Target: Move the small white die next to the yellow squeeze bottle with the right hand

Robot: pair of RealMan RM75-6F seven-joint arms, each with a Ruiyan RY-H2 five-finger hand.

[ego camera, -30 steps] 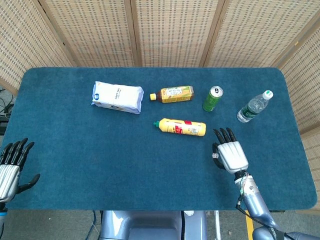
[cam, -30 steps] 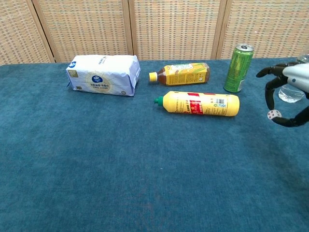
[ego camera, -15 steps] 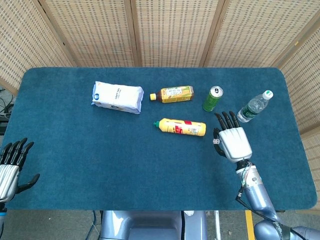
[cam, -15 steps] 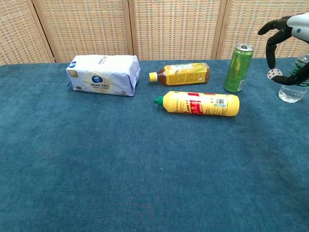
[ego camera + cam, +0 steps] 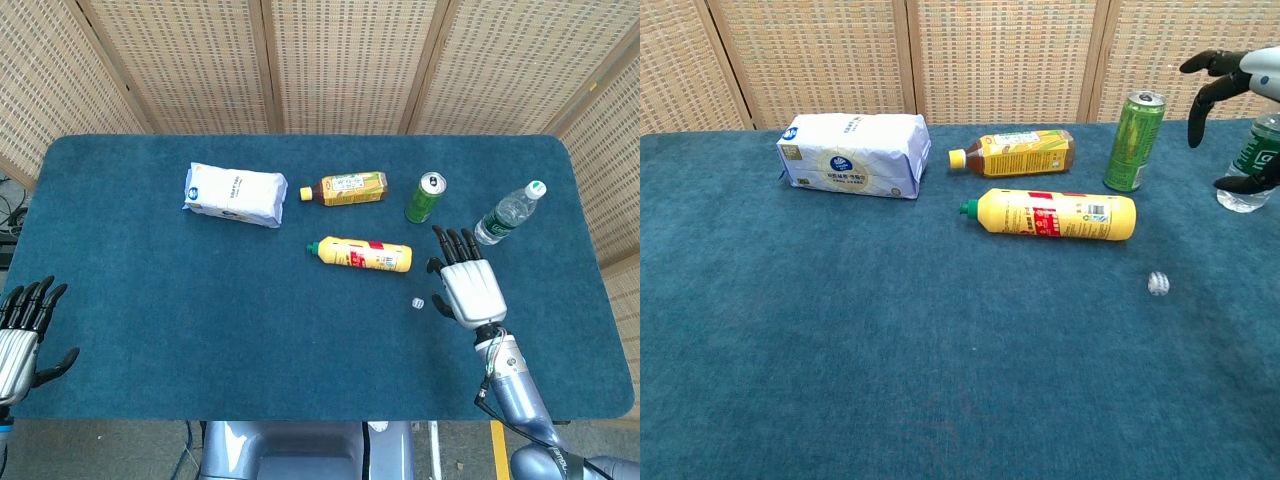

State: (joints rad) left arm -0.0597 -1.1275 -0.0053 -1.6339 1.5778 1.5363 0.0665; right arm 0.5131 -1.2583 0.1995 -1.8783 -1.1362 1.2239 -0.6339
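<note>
The small white die (image 5: 418, 302) (image 5: 1158, 284) looks blurred, just off the yellow squeeze bottle's base end, toward the front of the blue table. The yellow squeeze bottle (image 5: 362, 254) (image 5: 1055, 214) lies on its side, green cap pointing left. My right hand (image 5: 467, 284) (image 5: 1236, 100) hovers open to the right of the die with fingers spread, holding nothing. My left hand (image 5: 20, 335) stays open at the table's front left corner, far from everything.
A green can (image 5: 425, 198) (image 5: 1133, 141) stands behind the squeeze bottle, and a clear water bottle (image 5: 508, 213) (image 5: 1250, 172) stands to its right near my right hand. A tea bottle (image 5: 343, 188) and a white packet (image 5: 235, 194) lie further back left.
My right hand lifted the die off the table, then let it go. The die has dropped to the cloth near the yellow bottle's base. The left hand has not moved.
</note>
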